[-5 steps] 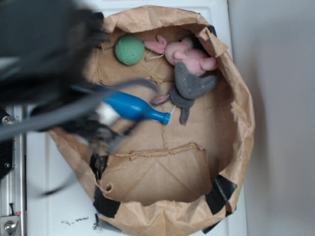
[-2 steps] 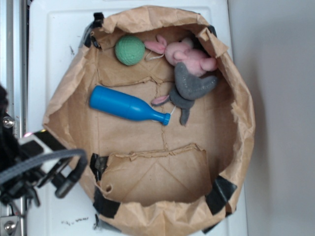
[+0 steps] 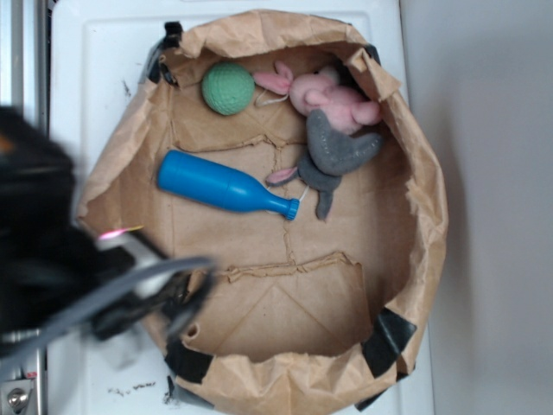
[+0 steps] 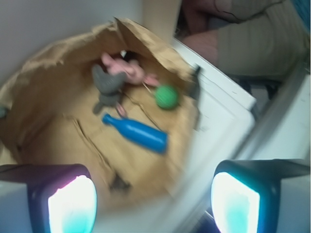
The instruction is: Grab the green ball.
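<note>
Four things sit in my paper bag [image 3: 415, 173]: green ball [image 3: 228, 87] at its far corner beside the two plush toys [image 3: 333, 130], blue bottle [image 3: 223, 185] nearby. Gripper [image 4: 153, 199] fingers spread wide, empty, well away.

A paper bag [image 3: 415, 216] on the table [image 3: 95, 78] holds a blue bottle [image 3: 220, 184], neck toward four o'clock, with a plush [image 3: 337, 130] at its two o'clock.

Black arm [image 3: 43, 233], grey cable [image 3: 121, 290], glowing pads [image 4: 73, 204].

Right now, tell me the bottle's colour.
Bright blue all over; the bottle shows best in the exterior view.
</note>
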Controlling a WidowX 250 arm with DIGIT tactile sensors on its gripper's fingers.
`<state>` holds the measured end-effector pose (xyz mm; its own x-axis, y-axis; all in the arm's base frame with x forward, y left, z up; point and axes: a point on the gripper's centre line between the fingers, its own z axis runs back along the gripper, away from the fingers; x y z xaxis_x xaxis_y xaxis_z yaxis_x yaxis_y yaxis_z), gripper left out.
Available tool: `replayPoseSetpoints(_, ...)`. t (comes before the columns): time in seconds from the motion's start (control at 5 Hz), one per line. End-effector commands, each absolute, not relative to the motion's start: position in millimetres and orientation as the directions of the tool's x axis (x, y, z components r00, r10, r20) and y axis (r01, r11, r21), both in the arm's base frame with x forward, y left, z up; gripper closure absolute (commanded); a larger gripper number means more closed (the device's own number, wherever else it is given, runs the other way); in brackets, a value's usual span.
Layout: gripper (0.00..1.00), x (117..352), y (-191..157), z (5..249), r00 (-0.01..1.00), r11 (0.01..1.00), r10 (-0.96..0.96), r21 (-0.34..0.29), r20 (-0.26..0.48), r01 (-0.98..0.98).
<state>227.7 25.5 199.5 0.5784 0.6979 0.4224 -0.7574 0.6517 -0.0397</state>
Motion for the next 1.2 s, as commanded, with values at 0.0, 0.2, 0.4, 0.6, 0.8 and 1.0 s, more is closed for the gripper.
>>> replayPoseSetpoints(0.0,0.0,287,65,180,0.473,0.57,0.72,-0.044,0.507,-0.821)
replayPoseSetpoints(0.2,0.0,266,55,176,0.478,0.572,0.714,-0.033,0.511,-0.82)
replayPoseSetpoints(0.4,0.0,254,53,171,0.474,0.582,0.71,-0.055,0.521,-0.812)
replayPoseSetpoints(0.6,0.0,262,62,157,0.466,0.566,0.733,-0.064,0.496,-0.822)
replayPoseSetpoints(0.8,0.0,267,70,142,0.458,0.558,0.74,-0.071,0.492,-0.826)
replayPoseSetpoints(1.0,0.0,275,78,126,0.436,0.528,0.75,-0.052,0.497,-0.848)
